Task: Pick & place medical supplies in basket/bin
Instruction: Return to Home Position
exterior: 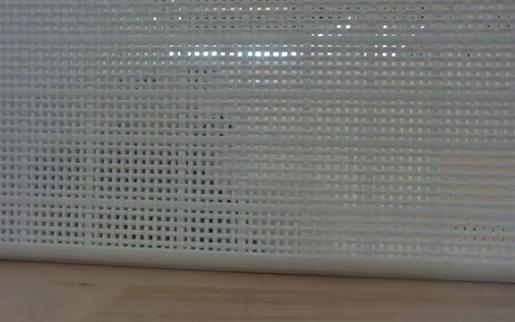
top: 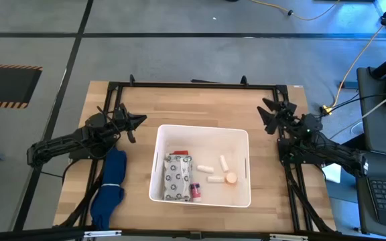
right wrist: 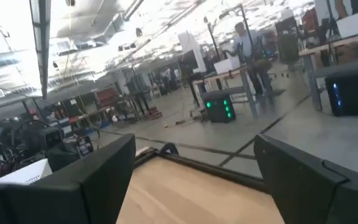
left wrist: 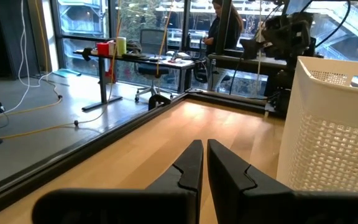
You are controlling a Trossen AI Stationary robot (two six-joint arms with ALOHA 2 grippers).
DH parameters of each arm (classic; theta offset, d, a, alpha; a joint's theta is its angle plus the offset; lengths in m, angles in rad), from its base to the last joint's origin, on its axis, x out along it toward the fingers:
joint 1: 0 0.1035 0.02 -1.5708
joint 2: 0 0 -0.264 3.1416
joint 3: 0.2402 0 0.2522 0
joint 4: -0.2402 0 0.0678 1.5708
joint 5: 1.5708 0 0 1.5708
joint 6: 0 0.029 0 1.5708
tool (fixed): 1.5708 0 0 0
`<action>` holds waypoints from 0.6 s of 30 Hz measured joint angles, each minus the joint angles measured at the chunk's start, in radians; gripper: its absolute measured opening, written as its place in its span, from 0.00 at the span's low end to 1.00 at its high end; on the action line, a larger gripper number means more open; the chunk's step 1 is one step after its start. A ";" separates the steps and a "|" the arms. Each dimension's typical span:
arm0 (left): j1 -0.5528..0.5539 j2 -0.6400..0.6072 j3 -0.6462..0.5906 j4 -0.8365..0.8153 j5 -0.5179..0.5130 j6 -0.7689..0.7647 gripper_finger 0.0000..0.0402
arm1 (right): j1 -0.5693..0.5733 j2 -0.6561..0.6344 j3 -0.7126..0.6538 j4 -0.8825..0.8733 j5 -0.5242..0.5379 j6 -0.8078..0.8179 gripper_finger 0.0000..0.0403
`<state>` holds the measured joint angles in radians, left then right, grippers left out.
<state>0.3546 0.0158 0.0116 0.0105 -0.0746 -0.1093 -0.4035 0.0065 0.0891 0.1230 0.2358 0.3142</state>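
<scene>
Inside the bin (top: 203, 128): three white tubes (top: 205, 167), one orange-capped vial (top: 230, 178), one patterned packet (top: 177, 178); left pincer (top: 141, 121) closed, right pincer (top: 265, 114) spread.

Two black arms, frame left and right

The left arm (top: 72, 144) and right arm (top: 324, 152) are chains of slim, angular dark links (both the same finish); the left gripper (left wrist: 202, 146) ends in flat black fingers (left wrist: 188, 171) with notched inner edges, the right gripper (right wrist: 194, 142) in broad, plain dark slabs.

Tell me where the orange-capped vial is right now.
In the high view, the vial lies inside the bin, in its right half, right beside a white tube.
</scene>
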 joint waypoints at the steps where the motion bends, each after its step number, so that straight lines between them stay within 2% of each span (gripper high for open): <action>1: 0.000 0.000 0.000 0.000 0.000 0.000 0.04 | 0.000 -0.004 -0.013 0.010 0.000 0.002 0.82; 3: 0.000 0.000 0.000 0.000 0.000 0.000 0.04 | 0.000 -0.005 -0.071 0.106 0.000 -0.021 0.82; 8: 0.000 0.000 0.000 0.005 -0.001 0.000 0.04 | 0.000 -0.005 -0.077 0.147 -0.018 -0.098 0.82; 13: 0.000 0.000 0.000 0.007 -0.001 0.000 0.04 | 0.000 -0.006 -0.078 0.143 -0.022 -0.110 0.82; 18: 0.000 0.000 0.000 0.007 -0.001 0.000 0.04 | 0.000 -0.006 -0.078 0.084 -0.108 -0.163 0.82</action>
<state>0.3546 0.0158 0.0116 0.0174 -0.0753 -0.1093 -0.4030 0.0010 0.0109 0.2071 0.1274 0.1516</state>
